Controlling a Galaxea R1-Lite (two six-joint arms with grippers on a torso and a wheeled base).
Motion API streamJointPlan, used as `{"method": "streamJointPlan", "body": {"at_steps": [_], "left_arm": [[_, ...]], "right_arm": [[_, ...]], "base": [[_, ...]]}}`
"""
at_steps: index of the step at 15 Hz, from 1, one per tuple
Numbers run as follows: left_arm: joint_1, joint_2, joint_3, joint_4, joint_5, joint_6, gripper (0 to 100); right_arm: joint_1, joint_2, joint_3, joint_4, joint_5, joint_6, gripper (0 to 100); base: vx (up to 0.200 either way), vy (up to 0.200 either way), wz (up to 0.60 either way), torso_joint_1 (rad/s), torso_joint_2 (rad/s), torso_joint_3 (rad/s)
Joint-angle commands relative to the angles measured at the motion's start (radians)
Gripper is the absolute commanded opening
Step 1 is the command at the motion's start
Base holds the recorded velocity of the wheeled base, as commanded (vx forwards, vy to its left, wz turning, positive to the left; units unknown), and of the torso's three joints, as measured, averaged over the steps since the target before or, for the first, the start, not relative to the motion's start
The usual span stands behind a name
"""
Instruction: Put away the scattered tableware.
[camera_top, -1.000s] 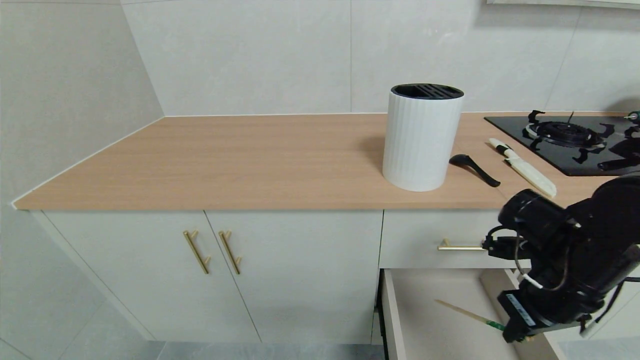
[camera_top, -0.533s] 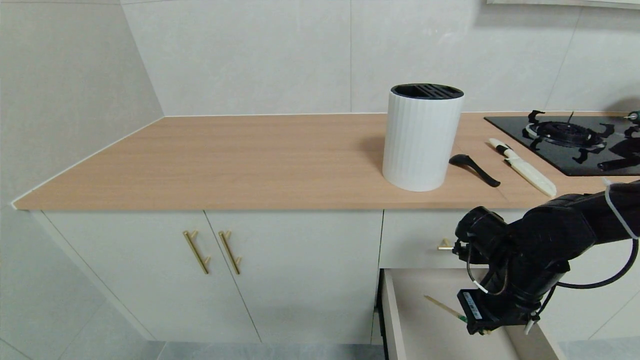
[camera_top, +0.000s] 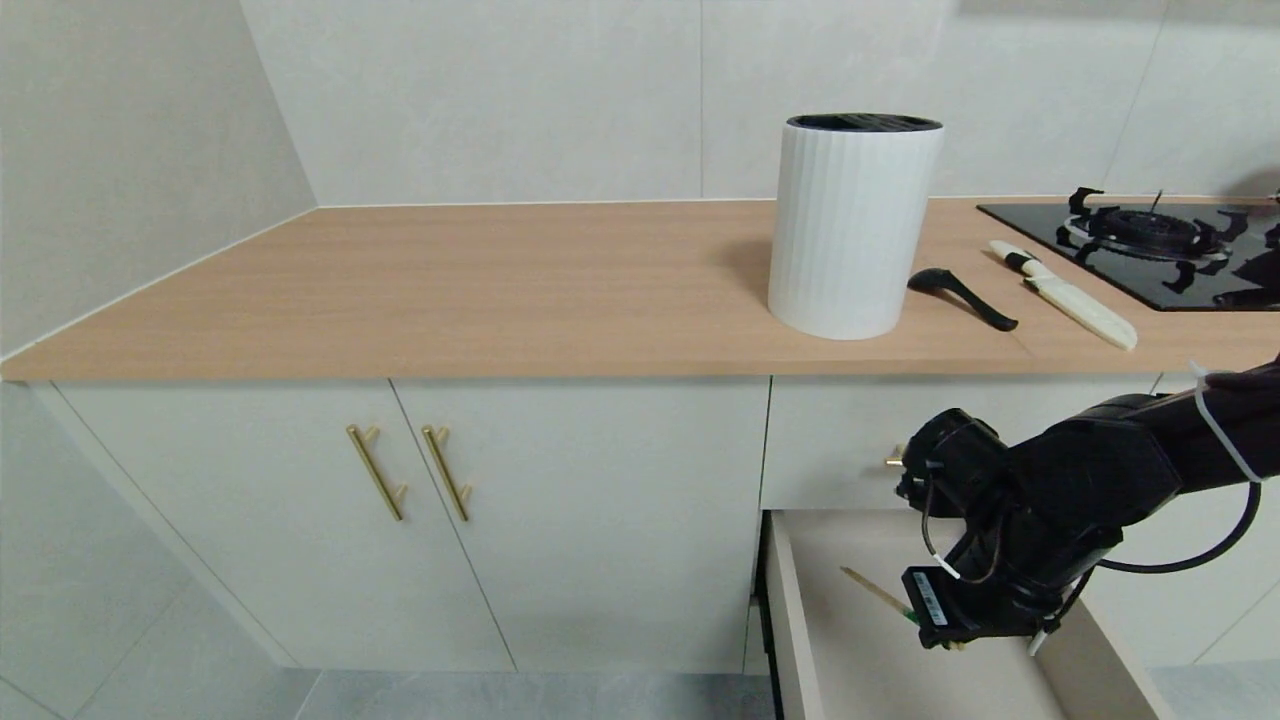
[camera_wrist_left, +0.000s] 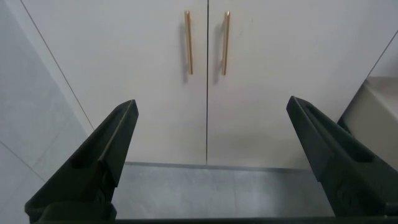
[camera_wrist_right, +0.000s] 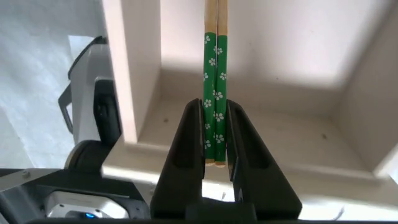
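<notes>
One long wooden countertop is running along the tiled wall, and beneath it a pair of pale cabinet doors is hanging shut, each carrying a brass handle. To the right of the doors, a lower drawer is standing pulled open. A black gas cooktop is sitting at the counter's far right end, and a white ribbed utensil holder is standing upright on the counter near it. The left gripper is hanging low in front of the cabinet doors with its jaws spread wide and nothing between them. The right gripper is hovering over the open drawer, its jaws pinching narrowly on a pair of chopsticks. A cream-bladed knife is lying flat between the holder and the cooktop, and a black spoon is lying just beside the holder, apart from the knife. The chopsticks, wooden with a green flowered band, are pointing from the jaws nearly level toward the drawer's back left; whether their tips are touching its floor cannot be told.
</notes>
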Motion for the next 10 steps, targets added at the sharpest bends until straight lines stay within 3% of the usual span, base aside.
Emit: {"method": "streamJointPlan", "body": {"at_steps": [1,8,10], "left_arm": [[0.000,0.000,0.000,0.000,0.000,0.000,100],[0.000,0.000,0.000,0.000,0.000,0.000,100],[0.000,0.000,0.000,0.000,0.000,0.000,100]], "right_arm": [[0.002,-0.014,0.014,-0.024,-0.003,0.000,0],[0.010,-0.040,0.026,-0.040,-0.044,0.000,0],[0.010,-0.061,0.040,-0.076,-0.046,0.000,0]], "base": [[0.000,0.000,0.00,-0.163,0.46,0.300],[0.000,0.000,0.00,-0.123,0.45,0.320],[0.000,0.000,0.00,-0.037,0.23,0.171]]}}
